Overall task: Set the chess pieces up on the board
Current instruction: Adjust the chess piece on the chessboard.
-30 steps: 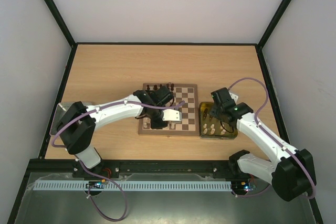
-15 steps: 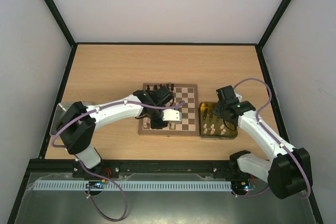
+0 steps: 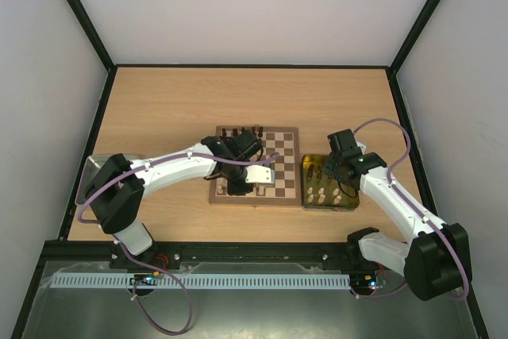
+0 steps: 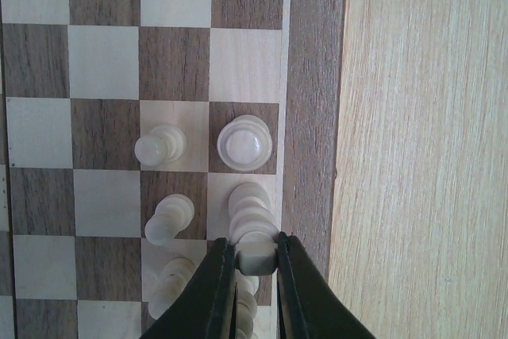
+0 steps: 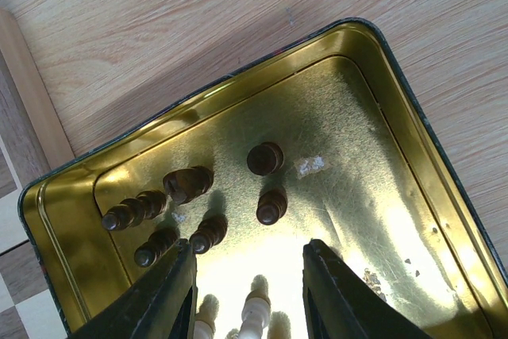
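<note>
chess pieces, small turned wooden figures in pale cream and dark brown, are split between the square wooden chessboard with dark brown and cream checks (image 3: 282, 152) and the shiny gold rectangular tray (image 3: 330, 207), which lies just beside the board's right edge on the light wooden table (image 3: 175, 109). from above, a short row of dark brown pieces (image 3: 240, 131) stands along the board's far left edge, and the left gripper (image 3: 236, 190) is down over the board's near left corner. its wrist view shows the two dark fingers (image 4: 218, 291) clamped tight on the top of a tall pale cream piece (image 4: 252, 210), in the column of squares next to the brown border (image 4: 313, 77). just beyond it a broad round-topped cream piece (image 4: 247, 142) stands on a dark square, with a smaller cream piece (image 4: 159, 148) on the cream square beside it, and two more cream figures (image 4: 169, 218) stand nearer the fingers. the right gripper (image 3: 327, 174) hangs over the gold tray with its jaws partly open and nothing between them. its wrist view shows six dark brown figures (image 5: 264, 158) clustered on the tray floor beyond the fingertips, and the tops of a few cream figures (image 5: 255, 307) between the fingers at the lower edge. whether the fingers touch the tray floor cannot be told.
</note>
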Controlling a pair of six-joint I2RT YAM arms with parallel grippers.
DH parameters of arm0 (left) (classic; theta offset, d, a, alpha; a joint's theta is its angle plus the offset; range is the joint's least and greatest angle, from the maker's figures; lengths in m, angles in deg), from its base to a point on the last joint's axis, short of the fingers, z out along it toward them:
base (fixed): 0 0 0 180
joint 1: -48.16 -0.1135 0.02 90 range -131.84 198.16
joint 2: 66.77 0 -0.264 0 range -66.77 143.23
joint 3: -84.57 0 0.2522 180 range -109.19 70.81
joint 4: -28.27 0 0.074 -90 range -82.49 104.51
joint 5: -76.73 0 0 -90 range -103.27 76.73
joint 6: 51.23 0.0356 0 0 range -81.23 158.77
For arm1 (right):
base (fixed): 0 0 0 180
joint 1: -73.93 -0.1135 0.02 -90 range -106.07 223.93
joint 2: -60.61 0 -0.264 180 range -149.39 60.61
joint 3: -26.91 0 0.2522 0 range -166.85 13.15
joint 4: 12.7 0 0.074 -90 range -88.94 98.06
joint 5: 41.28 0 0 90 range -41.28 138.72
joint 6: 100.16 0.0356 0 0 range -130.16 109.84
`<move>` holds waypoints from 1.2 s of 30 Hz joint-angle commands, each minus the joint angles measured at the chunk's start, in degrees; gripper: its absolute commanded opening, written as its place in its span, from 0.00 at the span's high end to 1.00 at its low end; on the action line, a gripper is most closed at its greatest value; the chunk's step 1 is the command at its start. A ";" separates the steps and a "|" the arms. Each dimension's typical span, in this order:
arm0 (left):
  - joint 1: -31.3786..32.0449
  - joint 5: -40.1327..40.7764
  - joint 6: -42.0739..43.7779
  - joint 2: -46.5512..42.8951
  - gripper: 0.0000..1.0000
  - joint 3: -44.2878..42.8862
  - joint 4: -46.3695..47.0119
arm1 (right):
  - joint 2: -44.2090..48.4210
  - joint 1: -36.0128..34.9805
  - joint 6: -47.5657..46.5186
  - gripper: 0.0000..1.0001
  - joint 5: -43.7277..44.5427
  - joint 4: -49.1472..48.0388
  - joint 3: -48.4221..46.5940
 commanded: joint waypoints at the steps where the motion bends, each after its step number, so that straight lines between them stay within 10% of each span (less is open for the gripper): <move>1: -0.37 0.19 0.53 -0.92 0.94 -0.81 -3.48 | -0.47 0.35 -0.68 0.65 0.53 0.47 -1.04; 14: -0.45 0.49 0.27 -1.02 0.94 -0.73 -3.34 | -0.22 0.33 -0.68 0.65 0.63 0.49 -1.04; 24: -0.51 1.88 -0.56 -1.22 0.59 0.32 -1.15 | -0.21 0.39 -0.68 0.65 0.45 0.38 -1.08; 36: -0.82 0.80 -0.75 -3.16 0.57 -1.33 -1.80 | -0.64 1.12 -0.72 0.65 0.60 -0.03 -0.91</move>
